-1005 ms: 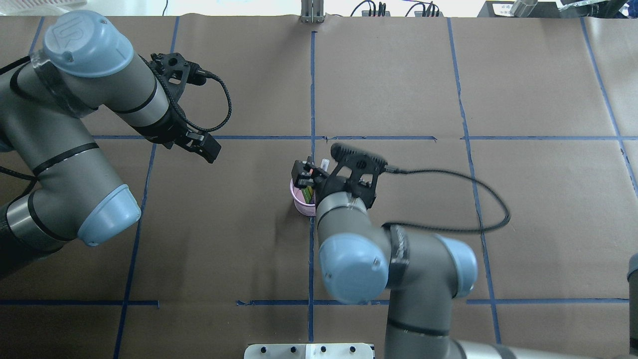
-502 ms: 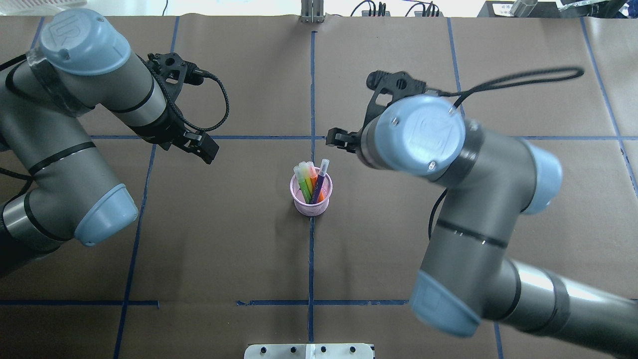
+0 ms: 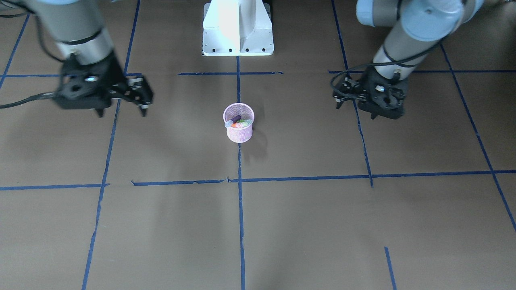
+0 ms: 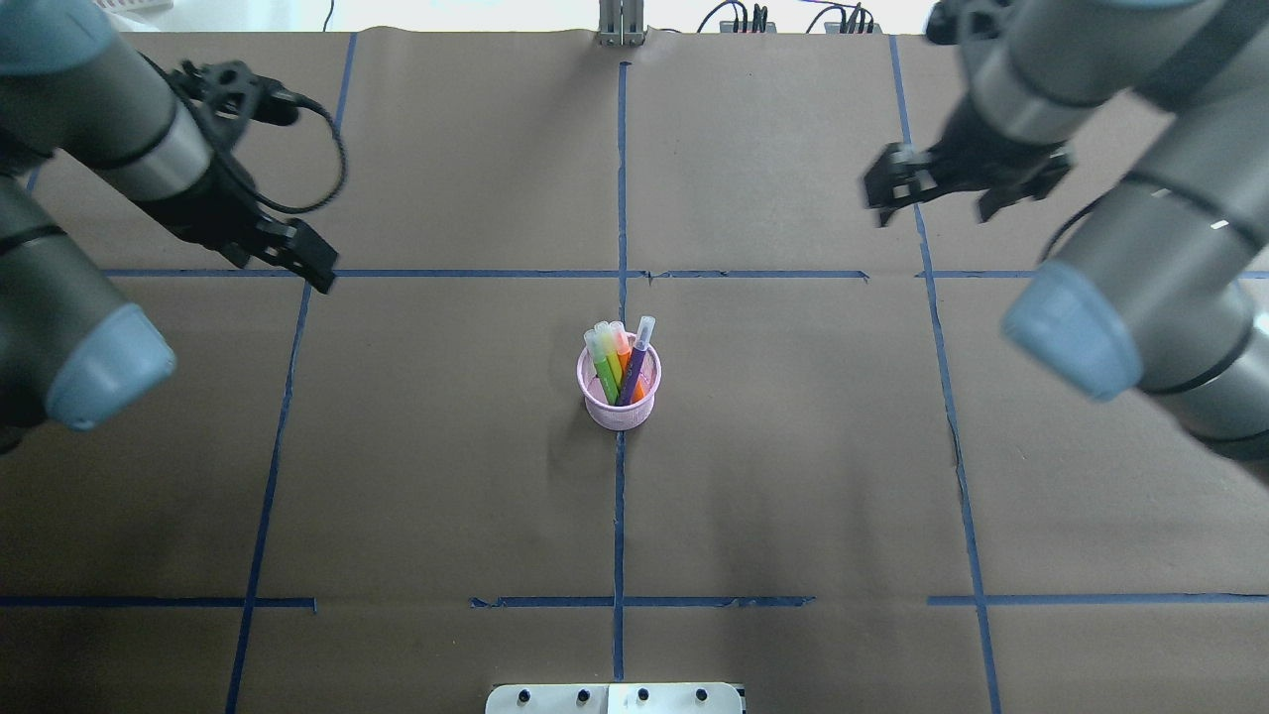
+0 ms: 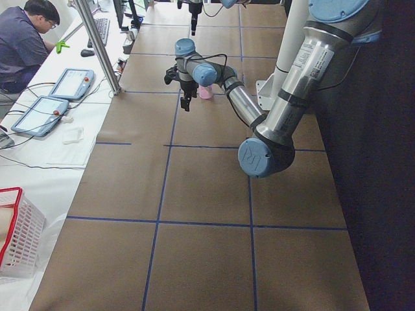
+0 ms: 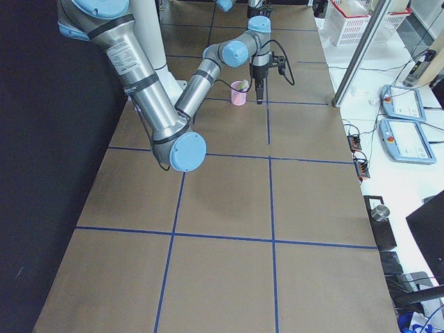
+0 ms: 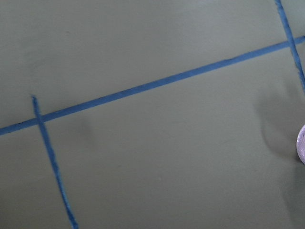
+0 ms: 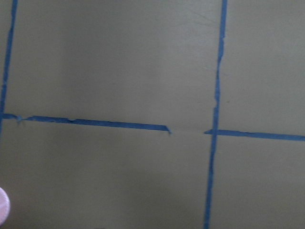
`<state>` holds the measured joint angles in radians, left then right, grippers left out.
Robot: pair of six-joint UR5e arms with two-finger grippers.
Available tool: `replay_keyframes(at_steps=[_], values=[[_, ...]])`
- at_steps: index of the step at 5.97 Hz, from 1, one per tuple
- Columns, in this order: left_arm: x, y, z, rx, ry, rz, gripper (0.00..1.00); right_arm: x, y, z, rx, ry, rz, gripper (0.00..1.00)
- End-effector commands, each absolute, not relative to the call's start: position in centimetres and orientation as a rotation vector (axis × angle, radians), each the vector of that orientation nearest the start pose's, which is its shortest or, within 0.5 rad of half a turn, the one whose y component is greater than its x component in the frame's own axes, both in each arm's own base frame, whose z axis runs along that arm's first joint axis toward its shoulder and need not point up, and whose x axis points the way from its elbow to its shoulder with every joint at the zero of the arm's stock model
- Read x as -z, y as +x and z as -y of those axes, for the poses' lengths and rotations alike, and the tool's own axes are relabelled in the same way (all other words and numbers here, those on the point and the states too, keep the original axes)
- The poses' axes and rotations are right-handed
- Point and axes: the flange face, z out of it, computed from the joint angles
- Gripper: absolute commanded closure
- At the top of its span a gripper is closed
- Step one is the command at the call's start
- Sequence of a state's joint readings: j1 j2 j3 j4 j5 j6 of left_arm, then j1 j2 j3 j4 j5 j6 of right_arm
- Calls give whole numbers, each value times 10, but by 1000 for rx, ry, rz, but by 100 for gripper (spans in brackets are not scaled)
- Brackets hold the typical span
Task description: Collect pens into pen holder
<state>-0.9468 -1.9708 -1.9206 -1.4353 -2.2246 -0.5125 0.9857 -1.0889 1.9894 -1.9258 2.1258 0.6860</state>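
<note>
The pink wire-mesh pen holder (image 4: 619, 395) stands upright at the table's middle, on a blue tape line, and also shows in the front view (image 3: 239, 131). Several pens (image 4: 617, 359) stand in it: green, yellow, orange and purple, with pale caps up. My right gripper (image 4: 932, 213) hangs open and empty far to the holder's right and back; in the front view (image 3: 121, 112) its fingers are spread. My left gripper (image 3: 355, 111) is open and empty, far to the holder's left (image 4: 309, 266). I see no pen on the table.
The table is covered in brown paper (image 4: 793, 476) with a grid of blue tape lines. The robot's white base (image 3: 238, 28) is at the near edge. The holder's rim just shows at the edge of the left wrist view (image 7: 301, 145) and the right wrist view (image 8: 2, 212).
My right gripper was over the holder one second ago; it has lifted away to the far right, leaving the pens in the holder. My left arm has drawn back to the left.
</note>
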Motion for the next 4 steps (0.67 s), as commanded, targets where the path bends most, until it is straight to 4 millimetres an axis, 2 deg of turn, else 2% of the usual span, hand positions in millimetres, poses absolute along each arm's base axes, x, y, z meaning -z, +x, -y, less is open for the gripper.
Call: replay_keyframes(at_steps=[1,2,3,4], values=[[-354,193,535,-329,203,-797,0,-370,-112,530,253,115,745,0],[-395,136,537,-347,224,-754,0,-418,-58,517,323,126,752,0],[-428,82,538,-324,230,-722,0,-459,-7,498,361,143,764,0],[-465,40,527,-240,193,-706,0,-506,38,478,387,150,798,0]])
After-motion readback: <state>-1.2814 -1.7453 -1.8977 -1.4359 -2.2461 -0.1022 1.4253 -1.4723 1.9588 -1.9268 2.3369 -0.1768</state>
